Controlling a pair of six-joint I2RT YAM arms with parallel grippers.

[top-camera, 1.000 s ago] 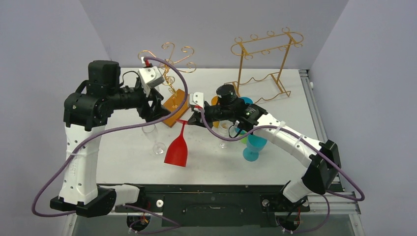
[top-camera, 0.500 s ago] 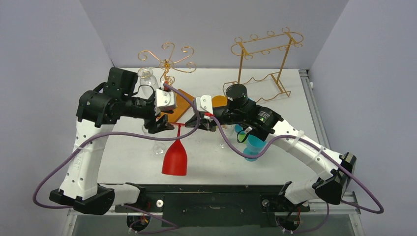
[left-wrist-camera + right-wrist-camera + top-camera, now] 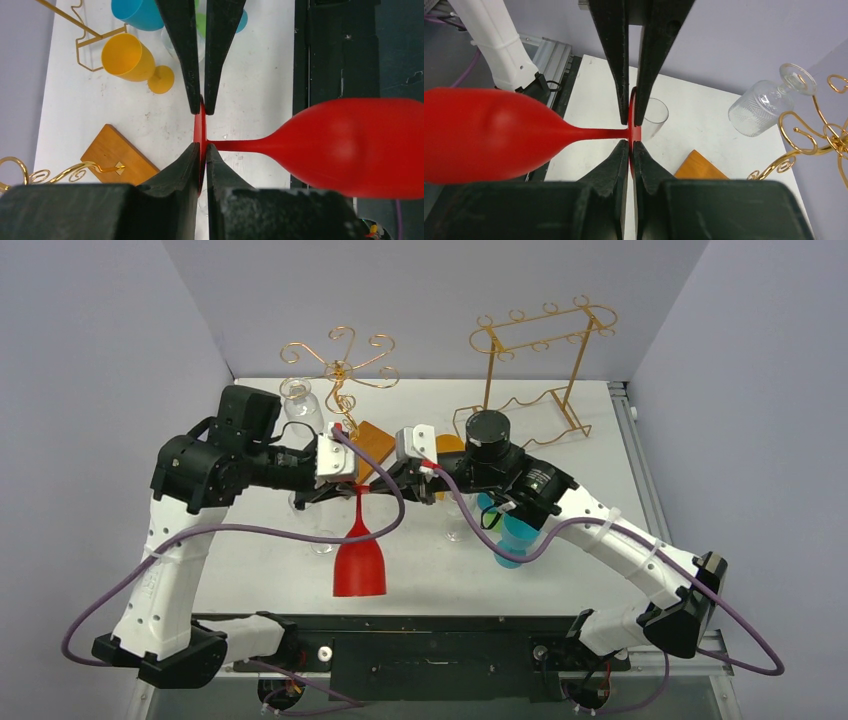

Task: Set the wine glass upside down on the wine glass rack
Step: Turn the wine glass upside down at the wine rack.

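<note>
Above the middle of the surface [image 3: 610,455], the red wine glass [image 3: 360,568] hangs bowl-down with its stem upright and its flat foot on top. That is the attitude the task calls for. Both arms meet at that foot. The left pincer [image 3: 343,488] is clamped on one edge of the thin disc and the right pincer [image 3: 388,483] is clamped on the opposite edge. In each wrist view the two pairs of fingertips nip the disc edge-on and face each other across the stem. The bowl's rim is lifted off the surface.

A double hold like this reads as a handover. The wine glass rack [image 3: 340,362] stands at the back left, with its wooden base just behind the two pincers. That puts it on the left arm's side, so passing the glass to that arm makes sense. Gripping the foot at its rim also leaves the stem bare, and the stem is probably what has to slide into one of the curled gold arms.

A clear cut glass [image 3: 761,107] sits against the rack's left curls, standing upright on the surface. The yellow glass [image 3: 129,57] stands on its foot, and the blue glass [image 3: 515,535] stands near the right arm. Both are well apart from the rack.
</note>
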